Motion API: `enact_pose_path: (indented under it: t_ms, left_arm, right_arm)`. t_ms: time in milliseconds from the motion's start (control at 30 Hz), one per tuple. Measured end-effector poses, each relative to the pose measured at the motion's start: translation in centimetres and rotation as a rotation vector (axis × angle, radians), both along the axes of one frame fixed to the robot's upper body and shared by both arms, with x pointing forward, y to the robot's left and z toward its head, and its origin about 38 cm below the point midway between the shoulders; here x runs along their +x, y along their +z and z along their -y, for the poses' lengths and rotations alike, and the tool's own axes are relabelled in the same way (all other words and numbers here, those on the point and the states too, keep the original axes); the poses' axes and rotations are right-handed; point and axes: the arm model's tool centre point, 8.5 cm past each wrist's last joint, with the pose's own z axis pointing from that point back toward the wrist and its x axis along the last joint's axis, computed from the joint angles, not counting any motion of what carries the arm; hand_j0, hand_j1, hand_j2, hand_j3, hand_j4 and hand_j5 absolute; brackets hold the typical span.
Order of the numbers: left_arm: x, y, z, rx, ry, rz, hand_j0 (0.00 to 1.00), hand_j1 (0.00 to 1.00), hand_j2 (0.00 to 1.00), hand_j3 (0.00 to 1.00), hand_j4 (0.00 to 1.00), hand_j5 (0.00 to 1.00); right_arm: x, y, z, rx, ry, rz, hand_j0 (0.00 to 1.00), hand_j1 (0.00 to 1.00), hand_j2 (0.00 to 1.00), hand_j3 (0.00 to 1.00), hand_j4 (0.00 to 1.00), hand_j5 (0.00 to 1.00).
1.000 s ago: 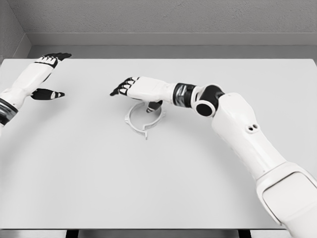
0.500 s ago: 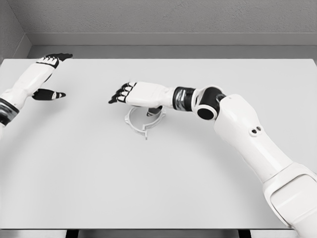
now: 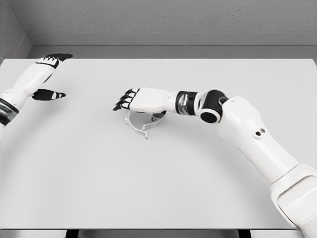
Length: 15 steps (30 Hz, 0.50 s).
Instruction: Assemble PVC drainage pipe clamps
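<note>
Little looks done: the right hand point(image 3: 143, 99) hovers over the white clamp ring point(image 3: 143, 124) (fingers loosely curled, grasping nothing visible), left hand point(image 3: 42, 74) released, far off.

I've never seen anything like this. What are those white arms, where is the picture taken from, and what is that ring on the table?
This is a simulated humanoid robot, seen from a camera on its own head, looking down at a white table. Its two arms end in five-finger hands. The left hand rests open at the far left, holding nothing. The right hand hovers over a white pipe clamp, a ring-shaped part lying on the table. Whether the fingers touch or grip it cannot be seen.
</note>
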Motion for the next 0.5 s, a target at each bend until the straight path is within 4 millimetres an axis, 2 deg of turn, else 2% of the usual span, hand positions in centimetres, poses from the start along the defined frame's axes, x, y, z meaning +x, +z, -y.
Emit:
enact_pose_path:
  t_ms: [500]
  left_arm:
    - [0.0,0.0,0.2,-0.003,-0.002,0.001,1.00,1.00,1.00,1.00,1.00,1.00]
  right_arm:
    - [-0.1,-0.3,1.4,-0.017,-0.013,-0.002,1.00,1.00,1.00,1.00,1.00,1.00]
